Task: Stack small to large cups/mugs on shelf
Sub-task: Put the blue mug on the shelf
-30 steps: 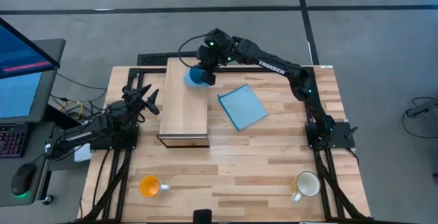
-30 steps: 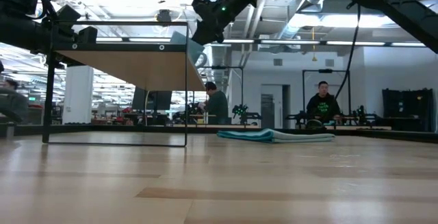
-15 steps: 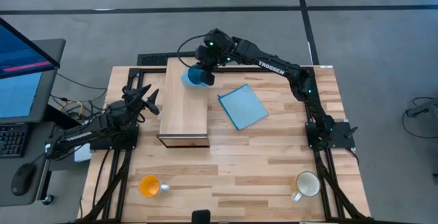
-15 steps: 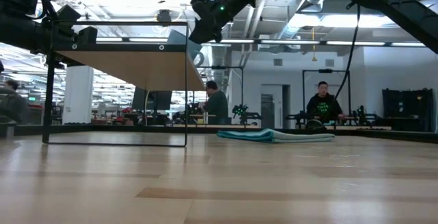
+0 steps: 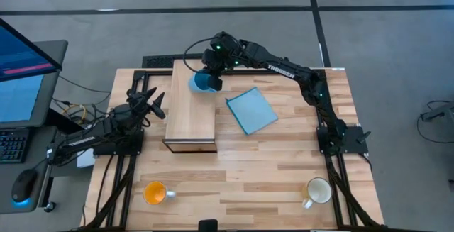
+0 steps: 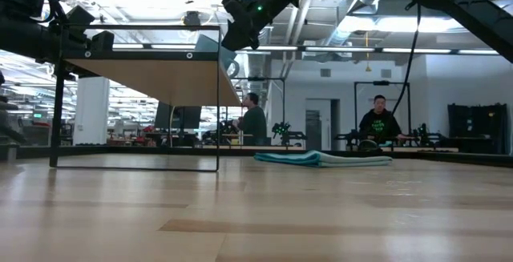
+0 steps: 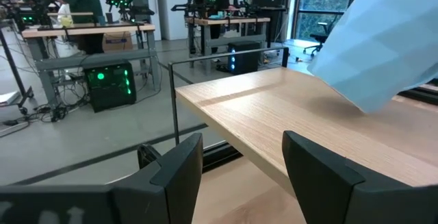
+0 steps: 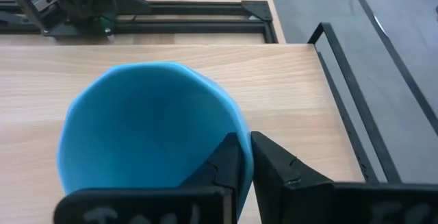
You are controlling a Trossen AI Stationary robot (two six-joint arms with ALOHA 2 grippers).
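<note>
My left gripper (image 5: 157,103) waits at the left of the surface (image 5: 269,168), just beside the shelf (image 5: 190,115), its fingers spread apart around nothing, and the orange mug (image 5: 154,191) stands on the near left part of the surface. My right gripper (image 5: 211,78) reaches to the far end of the shelf and pinches the rim of the blue mug (image 5: 202,82) between its fingers, with the mug over the shelf top; I cannot tell whether it touches the wood. To the right of the shelf lies a blue sheet (image 5: 251,110), and the white mug (image 5: 317,189) stands at the near right corner.
</note>
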